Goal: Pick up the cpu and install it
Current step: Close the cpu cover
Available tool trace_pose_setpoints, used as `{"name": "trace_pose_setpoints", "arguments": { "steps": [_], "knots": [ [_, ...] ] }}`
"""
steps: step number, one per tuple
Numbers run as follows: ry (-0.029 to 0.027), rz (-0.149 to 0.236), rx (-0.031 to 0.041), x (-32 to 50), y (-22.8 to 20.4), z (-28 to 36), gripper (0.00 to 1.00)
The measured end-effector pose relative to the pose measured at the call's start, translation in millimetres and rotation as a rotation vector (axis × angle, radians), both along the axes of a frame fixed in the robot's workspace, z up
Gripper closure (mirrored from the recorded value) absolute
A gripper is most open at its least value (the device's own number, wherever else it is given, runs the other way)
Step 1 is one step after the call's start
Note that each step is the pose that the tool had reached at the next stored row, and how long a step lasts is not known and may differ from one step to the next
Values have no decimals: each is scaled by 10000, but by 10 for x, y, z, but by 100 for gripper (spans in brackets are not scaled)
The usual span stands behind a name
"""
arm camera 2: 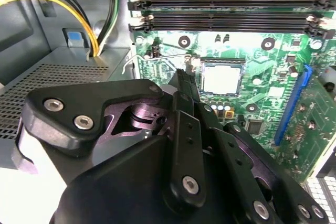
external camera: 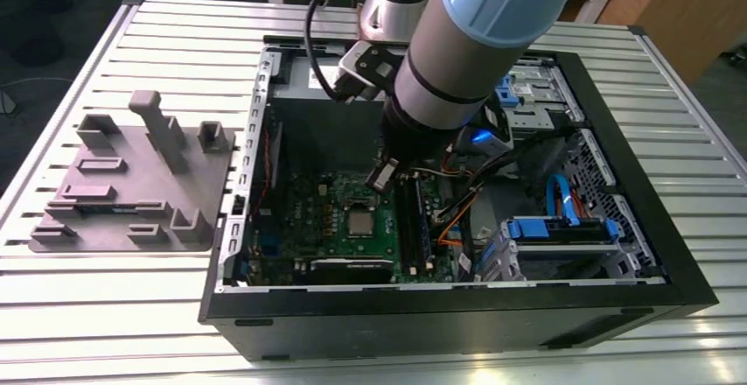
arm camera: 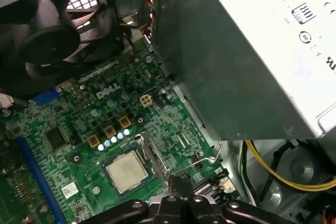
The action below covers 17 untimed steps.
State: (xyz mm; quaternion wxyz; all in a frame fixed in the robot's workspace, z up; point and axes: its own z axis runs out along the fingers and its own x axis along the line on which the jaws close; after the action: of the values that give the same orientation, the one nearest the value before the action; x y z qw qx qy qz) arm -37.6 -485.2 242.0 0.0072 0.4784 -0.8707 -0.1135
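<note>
I'm seeing the cpu (arm camera 2: pixel 221 78) (arm camera: pixel 125 171) (external camera: pixel 360 221), a flat silvery square, sitting in its socket on the green board (arm camera 2: pixel 273 85). My fingers (arm camera 2: pixel 185 85) are pressed together, pinching nothing, hovering just beside it near the thin wire lever (arm camera: pixel 207 159).

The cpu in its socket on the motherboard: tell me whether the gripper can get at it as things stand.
Probably yes. The cpu lies face-up with nothing over it, and the gripper hangs inside the open case right beside it. The grey box and yellow cables sit off to the side.
</note>
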Motion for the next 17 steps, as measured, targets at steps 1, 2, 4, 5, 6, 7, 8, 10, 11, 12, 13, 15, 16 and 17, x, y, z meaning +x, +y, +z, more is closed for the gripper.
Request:
{"name": "trace_pose_setpoints", "arguments": {
  "steps": [1,2,4,5,6,7,8,10,11,12,13,15,16,17],
  "knots": [
    [0,6,-2,0,-11,0,90],
    [0,10,-5,0,-20,0,90],
    [0,20,-9,0,-41,0,90],
    [0,25,-11,0,-51,0,90],
    [0,29,-13,0,-63,0,90],
    [0,33,-15,0,-76,0,90],
    [0,37,-18,0,-90,0,90],
    [0,43,-28,-1,-107,0,90],
    [0,50,-37,0,-114,0,90],
    [0,60,-44,0,-121,0,90],
    [0,73,-48,-2,-126,0,90],
    [0,98,-47,-18,-138,-1,90],
    [-1,104,-47,-38,-142,-2,90],
    [-1,106,-47,-56,-145,-2,90]
  ]
}}
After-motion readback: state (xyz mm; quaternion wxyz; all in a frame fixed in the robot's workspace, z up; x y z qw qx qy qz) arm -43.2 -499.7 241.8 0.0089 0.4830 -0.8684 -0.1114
